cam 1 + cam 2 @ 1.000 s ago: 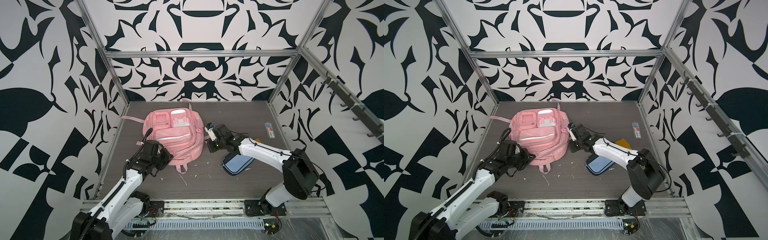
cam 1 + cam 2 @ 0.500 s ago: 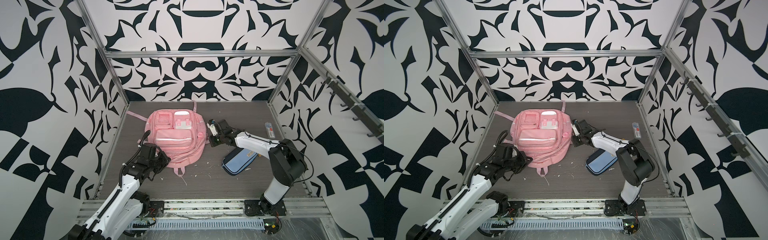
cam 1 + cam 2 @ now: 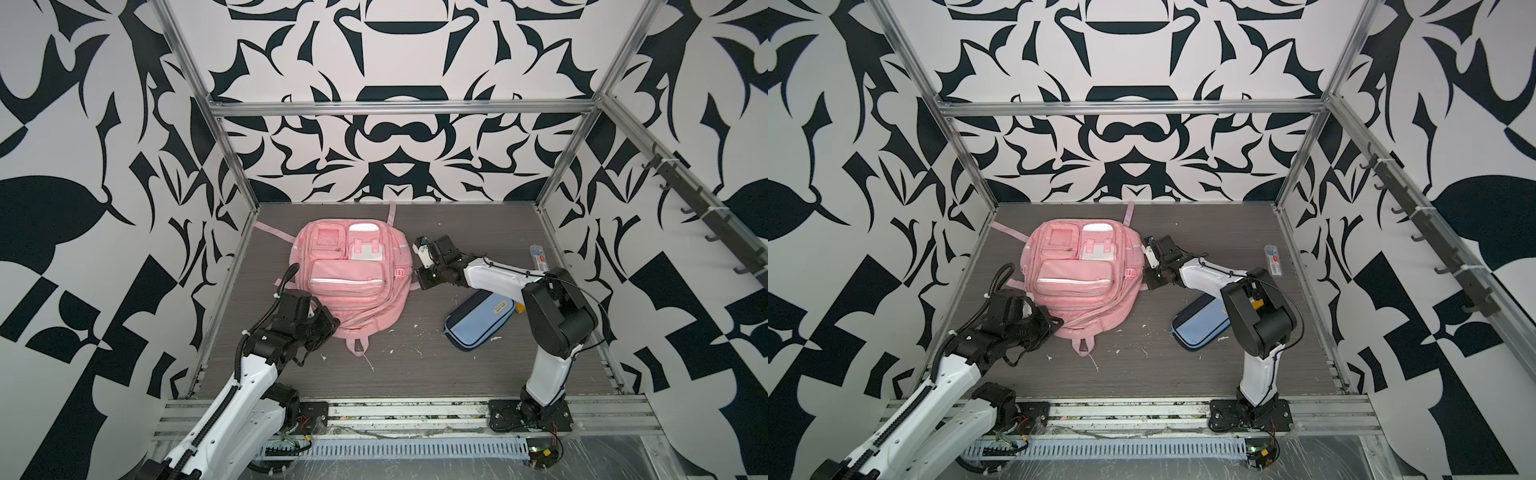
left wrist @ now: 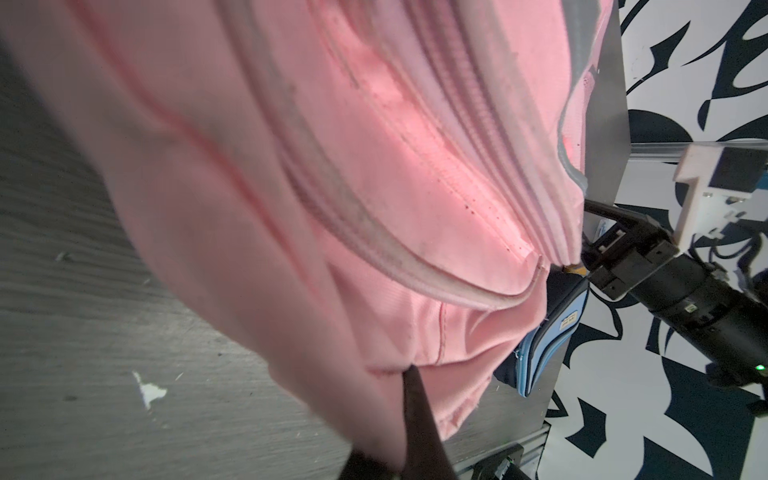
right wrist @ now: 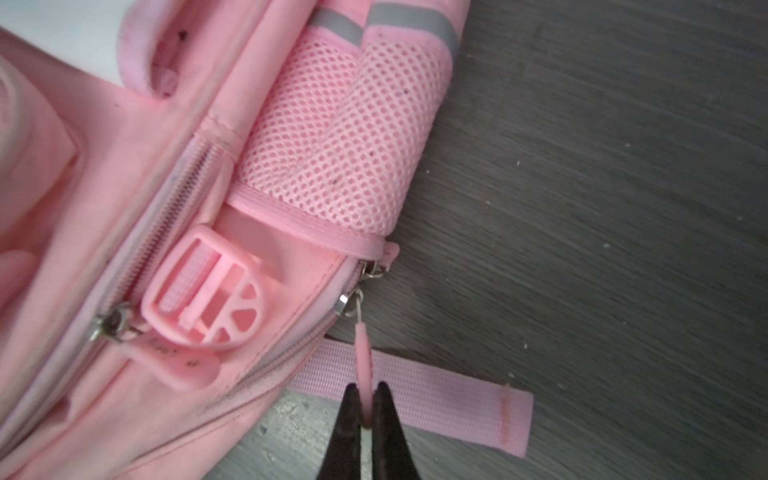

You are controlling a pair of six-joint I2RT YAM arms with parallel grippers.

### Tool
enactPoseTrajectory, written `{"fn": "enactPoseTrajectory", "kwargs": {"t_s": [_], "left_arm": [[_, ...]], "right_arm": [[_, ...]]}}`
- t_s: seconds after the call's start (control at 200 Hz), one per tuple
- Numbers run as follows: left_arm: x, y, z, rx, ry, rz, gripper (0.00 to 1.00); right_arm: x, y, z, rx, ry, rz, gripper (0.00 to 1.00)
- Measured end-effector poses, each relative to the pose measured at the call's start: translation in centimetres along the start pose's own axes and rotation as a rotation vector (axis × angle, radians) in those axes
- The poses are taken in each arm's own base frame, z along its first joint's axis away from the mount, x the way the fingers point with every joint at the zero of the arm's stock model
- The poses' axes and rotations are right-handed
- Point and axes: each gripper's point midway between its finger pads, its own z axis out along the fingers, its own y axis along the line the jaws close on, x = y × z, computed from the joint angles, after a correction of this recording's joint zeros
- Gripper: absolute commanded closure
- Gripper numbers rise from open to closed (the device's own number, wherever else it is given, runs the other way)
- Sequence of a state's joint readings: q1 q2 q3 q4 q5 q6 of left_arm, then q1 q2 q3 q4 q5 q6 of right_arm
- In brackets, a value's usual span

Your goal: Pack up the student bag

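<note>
Beside mesh pocket [image 5: 345,137] your right gripper [image 5: 365,411] pinches zipper pull [image 5: 362,353], left gripper [image 3: 324,328] clamps student bag [image 3: 349,274]; unopened, pencil case [image 3: 478,322] outside.

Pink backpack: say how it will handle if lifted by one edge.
Probably floppy: the pink backpack lies slumped, fabric creasing where the left tool pinches it, so it would sag. It looks flat, perhaps light: tugging the zip pull in the right tool may drag the bag, not run the zip.
</note>
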State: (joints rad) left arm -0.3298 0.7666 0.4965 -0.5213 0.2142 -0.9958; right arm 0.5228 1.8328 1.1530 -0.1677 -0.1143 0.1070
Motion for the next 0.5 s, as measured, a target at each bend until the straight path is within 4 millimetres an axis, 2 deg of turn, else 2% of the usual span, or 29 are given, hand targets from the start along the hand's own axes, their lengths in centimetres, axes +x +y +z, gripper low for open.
{"fn": "enactPoseTrajectory", "kwargs": {"t_s": [0.07, 0.1, 0.155, 0.21, 0.295, 0.4, 0.5], "left_arm": [[0.3, 0.3, 0.2, -0.016, 0.020, 0.018, 0.59], [0.5, 0.5, 0.3, -0.027, 0.032, 0.026, 0.53], [0.8, 0.8, 0.3, -0.043, 0.053, 0.047, 0.45], [1.0, 0.7, 0.0, -0.045, 0.067, 0.075, 0.43], [0.9, 0.2, -0.7, -0.046, 0.071, 0.123, 0.43], [0.3, -1.5, -2.0, -0.018, 0.054, 0.213, 0.42], [-0.5, -3.8, -3.3, 0.027, 0.031, 0.325, 0.42]], "right_arm": [[0.5, -0.1, -0.5, -0.010, -0.014, -0.015, 0.82], [0.9, -0.2, -0.8, -0.011, -0.016, -0.021, 0.78], [1.6, -0.2, -1.8, -0.017, -0.022, -0.034, 0.61], [2.0, -0.1, -2.9, -0.027, -0.029, -0.038, 0.49], [1.8, 0.5, -4.8, -0.047, -0.057, -0.078, 0.40], [0.9, 1.5, -7.0, -0.070, -0.102, -0.121, 0.36], [0.6, 1.9, -8.7, -0.079, -0.122, -0.151, 0.33]]}}
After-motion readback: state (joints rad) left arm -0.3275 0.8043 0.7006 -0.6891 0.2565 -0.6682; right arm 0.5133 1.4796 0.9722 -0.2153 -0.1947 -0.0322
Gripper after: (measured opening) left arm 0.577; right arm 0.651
